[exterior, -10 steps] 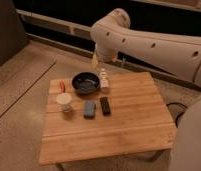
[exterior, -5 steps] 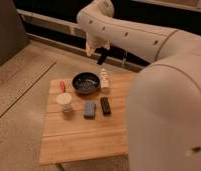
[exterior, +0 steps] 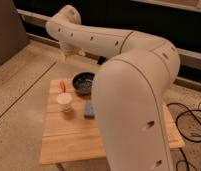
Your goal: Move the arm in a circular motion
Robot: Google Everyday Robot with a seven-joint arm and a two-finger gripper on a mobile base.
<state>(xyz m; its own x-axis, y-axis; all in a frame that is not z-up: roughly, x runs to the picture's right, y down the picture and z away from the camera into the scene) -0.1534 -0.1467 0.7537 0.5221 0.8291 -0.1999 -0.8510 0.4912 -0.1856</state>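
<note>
The arm (exterior: 126, 85) fills the right foreground and bends back left over the wooden table (exterior: 69, 140). Its gripper (exterior: 65, 56) hangs beyond the table's far left corner, above the floor. A black bowl (exterior: 84, 82), cup (exterior: 64, 102) and blue sponge (exterior: 88, 109) sit on the table.

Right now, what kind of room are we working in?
Probably a lab or test space, not a home: speckled hard floor, loose black cables on it, and a small wooden table with a dark bowl and paper cup. The arm fills the view; its gripper hangs beyond the table's far edge.
</note>
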